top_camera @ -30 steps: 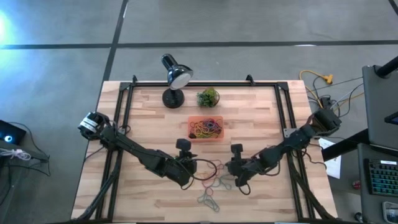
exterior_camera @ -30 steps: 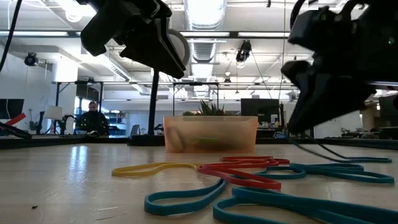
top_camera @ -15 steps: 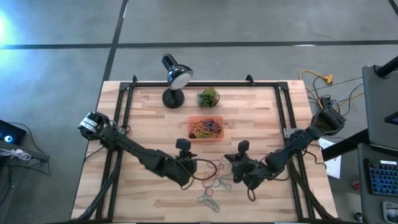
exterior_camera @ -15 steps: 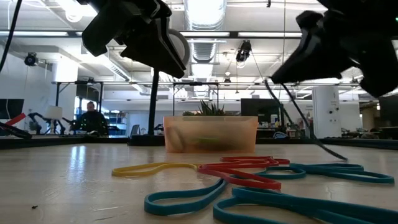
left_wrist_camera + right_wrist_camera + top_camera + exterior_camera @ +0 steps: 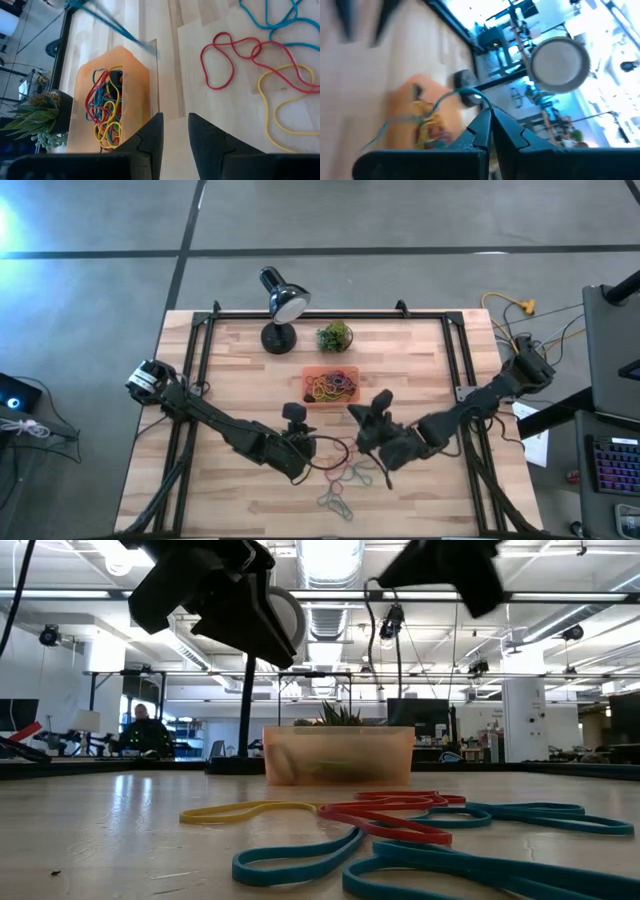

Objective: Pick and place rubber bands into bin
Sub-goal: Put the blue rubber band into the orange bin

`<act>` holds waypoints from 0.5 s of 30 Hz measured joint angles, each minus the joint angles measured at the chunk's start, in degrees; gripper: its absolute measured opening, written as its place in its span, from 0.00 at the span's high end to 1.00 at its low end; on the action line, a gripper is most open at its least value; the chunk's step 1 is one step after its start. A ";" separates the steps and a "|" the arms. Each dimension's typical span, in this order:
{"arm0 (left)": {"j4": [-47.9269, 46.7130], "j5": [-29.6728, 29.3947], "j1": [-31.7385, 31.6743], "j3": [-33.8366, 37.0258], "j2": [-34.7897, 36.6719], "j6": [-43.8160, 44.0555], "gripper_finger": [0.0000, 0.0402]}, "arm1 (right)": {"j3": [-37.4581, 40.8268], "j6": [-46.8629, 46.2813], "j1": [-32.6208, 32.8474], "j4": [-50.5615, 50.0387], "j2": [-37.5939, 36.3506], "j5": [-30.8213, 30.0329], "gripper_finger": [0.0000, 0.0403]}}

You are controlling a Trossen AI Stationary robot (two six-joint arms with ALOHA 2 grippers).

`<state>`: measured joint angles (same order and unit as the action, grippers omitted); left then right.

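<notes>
The orange bin (image 5: 331, 387) holds several coloured rubber bands and stands at the table's middle; it also shows in the low view (image 5: 338, 755) and the left wrist view (image 5: 112, 105). Loose rubber bands lie flat on the wood in front of it (image 5: 345, 472): red (image 5: 235, 55), yellow (image 5: 285, 110) and blue (image 5: 400, 860). My right gripper (image 5: 358, 421) hangs raised just near and right of the bin, shut on a teal rubber band (image 5: 455, 95). My left gripper (image 5: 175, 132) waits open beside the pile (image 5: 302, 452), with nothing between its fingers. My right gripper pinches one end of the teal band's loop (image 5: 479, 98) between its two fingertips. The fingers reach nearly level from the table's near right toward the bin. The band trails slack away from them, lifted off the pile; its free end (image 5: 150, 47) swings by the bin's near rim.
A black desk lamp (image 5: 280, 305) and a small green plant (image 5: 335, 335) stand beyond the bin. Black frame rails (image 5: 205, 350) run along the table's left and right sides. Bare wood lies left of the bin. A person (image 5: 140, 725) sits far back in the room.
My right gripper has risen from the pile and swung toward the bin, rolling its wrist and levelling out. The teal band has come up with it, lifted off the table. The other bands lie where they were.
</notes>
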<state>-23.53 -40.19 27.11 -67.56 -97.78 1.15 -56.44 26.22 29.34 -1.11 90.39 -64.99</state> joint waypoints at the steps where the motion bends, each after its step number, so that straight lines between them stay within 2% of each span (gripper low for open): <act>1: -0.32 0.01 0.05 0.01 0.00 0.02 0.81 | -0.85 1.54 -1.02 0.01 0.00 -0.01 0.98; 4: -2.42 0.01 0.50 -0.06 0.00 0.76 0.81 | -2.96 4.99 -4.29 -0.02 0.00 0.27 0.98; 9: -6.08 0.06 0.85 -0.04 0.32 3.05 0.81 | -4.08 5.51 -10.28 -0.08 0.00 1.38 0.98; 15: -7.52 0.01 0.81 0.10 0.48 4.51 0.81 | -2.67 2.17 -17.44 -0.01 0.00 10.11 0.98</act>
<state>-31.05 -40.18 27.92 -67.46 -97.30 5.65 -59.10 28.39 11.91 -1.12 90.39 -54.88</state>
